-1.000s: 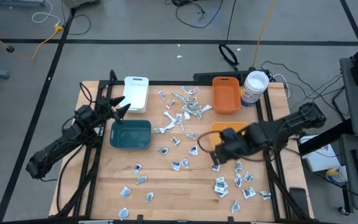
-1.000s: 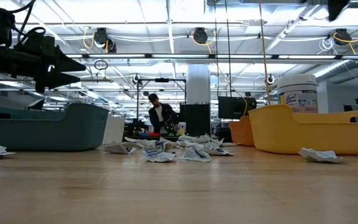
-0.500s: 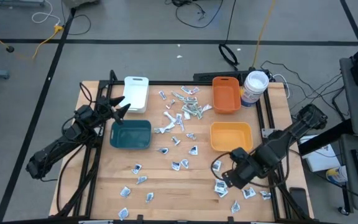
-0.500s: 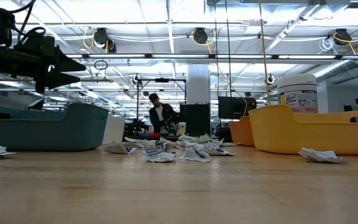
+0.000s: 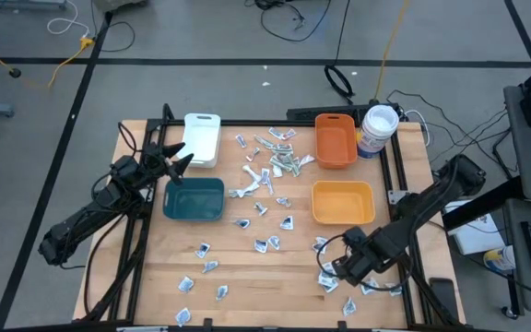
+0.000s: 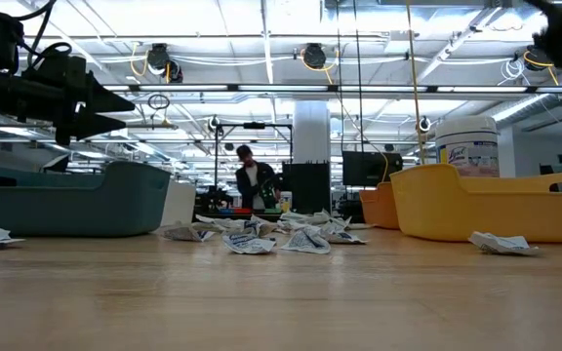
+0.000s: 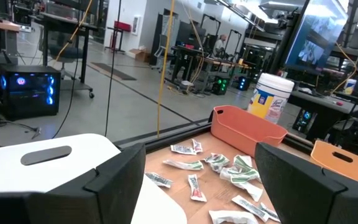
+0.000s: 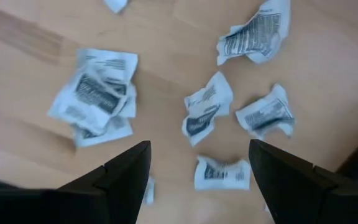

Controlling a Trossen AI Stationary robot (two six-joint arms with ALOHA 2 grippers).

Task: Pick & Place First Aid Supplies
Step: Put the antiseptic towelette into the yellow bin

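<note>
A: How far along is this?

B: Barely started imo. The packets [image 5: 275, 161] are scattered all over the table [image 5: 247, 277], and the teal bin [image 5: 194, 199] and yellow bin [image 5: 343, 202] look empty.

A: Grippers?

B: Right gripper [image 5: 336, 267] hangs spread wide, empty, over the near-right cluster [image 8: 207, 112]. Left gripper [image 5: 181, 157] waits spread, empty, between the white bin [image 5: 202, 136] and the teal bin.

My right pincer [image 5: 332, 269]: low over the packets [image 5: 328, 273] near the table's [image 5: 247, 295] front right corner, fingers spread.
My left pincer [image 5: 184, 155]: fingers parted, above the gap between the white bin [image 5: 202, 138] and teal bin [image 5: 194, 198].
Yellow bin [image 5: 343, 202]: just behind my right pincer.
Orange bin [image 5: 335, 140]: at the back, beside the white-lidded tub [image 5: 377, 130].
Loose packets [image 5: 267, 166]: scattered mid-table.
</note>
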